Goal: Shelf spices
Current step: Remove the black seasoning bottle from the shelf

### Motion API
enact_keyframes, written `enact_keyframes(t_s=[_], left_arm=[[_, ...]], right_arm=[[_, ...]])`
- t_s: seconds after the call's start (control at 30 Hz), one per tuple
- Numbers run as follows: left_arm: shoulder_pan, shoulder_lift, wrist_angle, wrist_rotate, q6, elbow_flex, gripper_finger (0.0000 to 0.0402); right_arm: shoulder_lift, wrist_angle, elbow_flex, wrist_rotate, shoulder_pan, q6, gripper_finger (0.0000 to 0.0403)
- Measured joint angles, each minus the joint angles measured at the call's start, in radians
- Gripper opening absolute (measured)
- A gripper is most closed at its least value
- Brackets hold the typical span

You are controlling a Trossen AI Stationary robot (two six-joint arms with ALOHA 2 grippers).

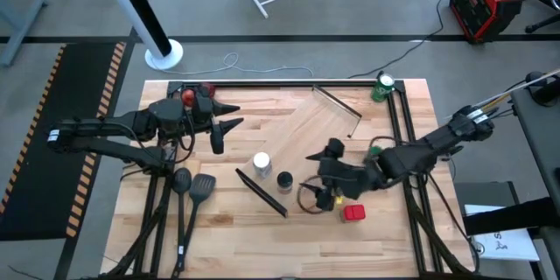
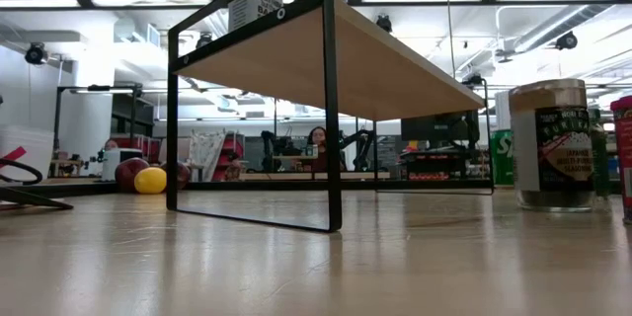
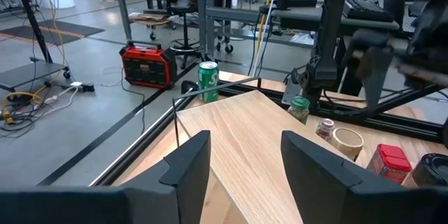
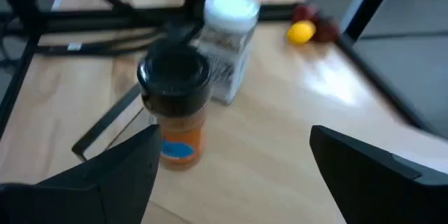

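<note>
Two jars sit squarely ahead of the right gripper (image 4: pixel 231 175) and its fingers are spread wide, gripping nothing: the black-topped jar (image 4: pixel 175 108) is nearest, upright with an orange label, and the white-topped jar (image 4: pixel 229 45) stands just behind it, close enough that they look almost touching in the right wrist view. From above, the same white-topped jar (image 1: pixel 261 164) and black-topped jar (image 1: pixel 284 179) stand on the shelf at its near-left end, with the red square-topped jar (image 1: pixel 353 213) just beside the right arm. The shelf (image 1: pixel 289 140) stretches across the table beneath them. Over on the far left side the left gripper (image 1: pixel 223 129) hangs above the tabletop, fingers parted and holding nothing. Now, how will these handle? My read is small, rigid, light jars, smooth-sided and probably a bit slippery, tall for their base, so a nudge could tip one into its neighbour. The sensible hold looks to be across the body just under the cap, where the black lid's lip would stop it sliding down. With the white-topped one so near, the far finger has little room.
</note>
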Motion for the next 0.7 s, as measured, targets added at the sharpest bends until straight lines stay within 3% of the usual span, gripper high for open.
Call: enact_keyframes(t_s=[0.23, 0.7], left_arm=[[0.0, 0.0, -0.013, 0.0, 0.0, 0.0, 0.018], [0.0, 0.0, -0.012, 0.0, 0.0, 0.0, 0.0184]], right_arm=[[0.065, 0.072, 0.0, -0.16, -0.058, -0.054, 0.0344], [0.108, 0.216, -0.001, -0.302, -0.13, -0.122, 0.0344]])
